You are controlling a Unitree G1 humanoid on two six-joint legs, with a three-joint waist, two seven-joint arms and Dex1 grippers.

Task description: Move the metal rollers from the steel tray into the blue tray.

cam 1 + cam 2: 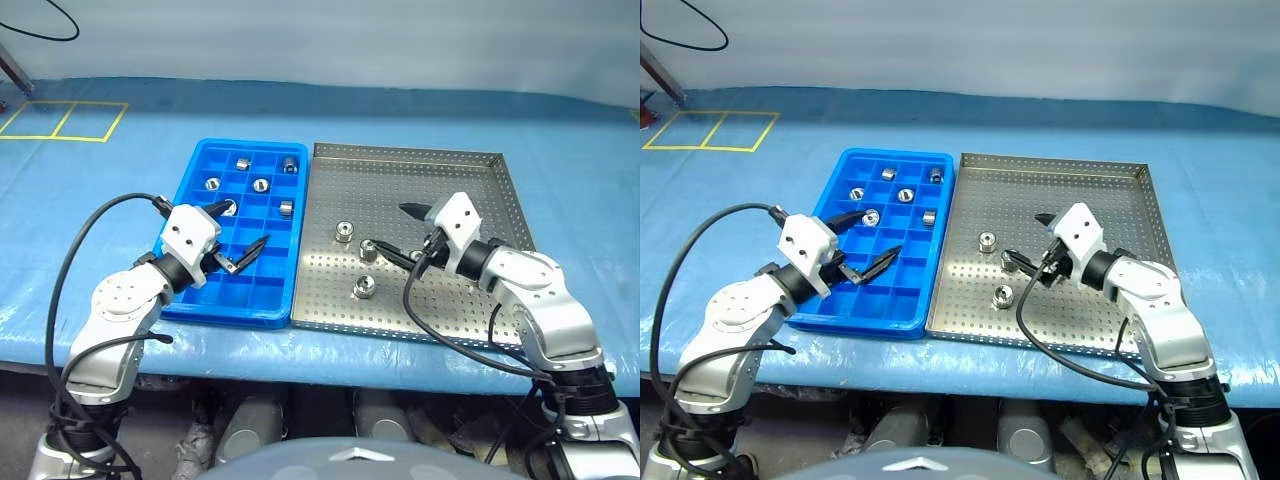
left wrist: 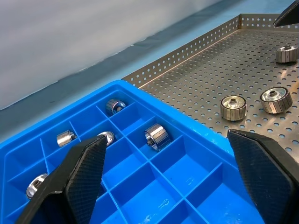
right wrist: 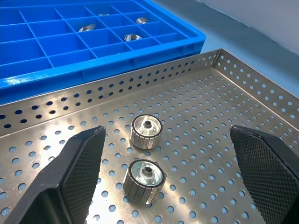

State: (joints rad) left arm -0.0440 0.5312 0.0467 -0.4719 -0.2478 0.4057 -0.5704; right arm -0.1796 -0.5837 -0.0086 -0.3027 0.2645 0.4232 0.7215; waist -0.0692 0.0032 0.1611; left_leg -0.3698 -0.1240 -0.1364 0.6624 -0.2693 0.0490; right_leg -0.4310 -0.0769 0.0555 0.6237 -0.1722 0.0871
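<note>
Four metal rollers [image 1: 344,232] stand on the perforated floor of the steel tray [image 1: 470,190], three grouped in its left half toward the near edge: one nearer the middle of the left side, one just right of it [image 1: 368,250], and one closest to the near rim [image 1: 364,287]; the fourth is partly hidden behind the right gripper. Six more rollers lie in the blue tray [image 1: 268,292], all in the compartments of its far half, each in its own cell; the near rows hold none. The two trays sit side by side with their long edges touching, the blue one on the left, both on the blue cloth [image 1: 90,200] covering the tabletop, near its front edge. The right gripper [image 1: 388,232] hangs over the steel tray with its fingers spread wide and nothing between them, two rollers lying just ahead of the fingertips. The left gripper [image 1: 242,230] hangs over the middle of the blue tray, likewise spread wide and empty. Yellow tape lines [image 1: 65,120] mark the far left corner of the cloth.
</note>
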